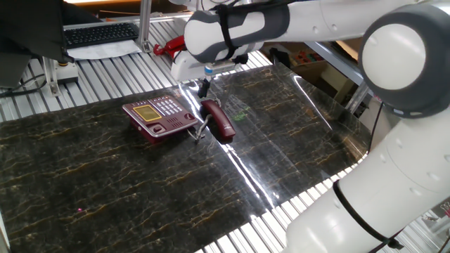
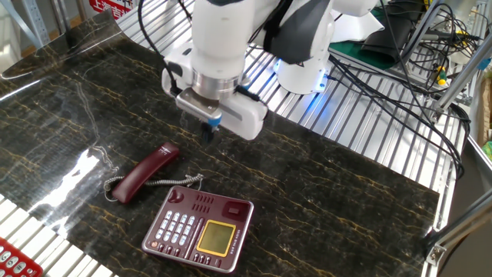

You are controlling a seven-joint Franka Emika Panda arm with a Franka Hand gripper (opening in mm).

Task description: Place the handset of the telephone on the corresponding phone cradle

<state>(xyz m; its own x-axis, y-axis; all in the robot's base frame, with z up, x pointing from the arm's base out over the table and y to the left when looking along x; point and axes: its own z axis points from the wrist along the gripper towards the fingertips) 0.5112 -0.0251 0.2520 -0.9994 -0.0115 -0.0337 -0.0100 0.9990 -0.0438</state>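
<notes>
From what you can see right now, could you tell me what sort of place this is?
Probably a robotics lab or test bench. The arm stands on a slatted metal bench beside loose cables, and a computer keyboard lies at the far edge. The phone looks like a test prop.

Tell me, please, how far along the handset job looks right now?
Nothing is done yet: the handset lies on the table beside the telephone, off the phone cradle. In hand: the gripper hovers above it, holding nothing. Left: grasp it, lift it, seat it.
</notes>
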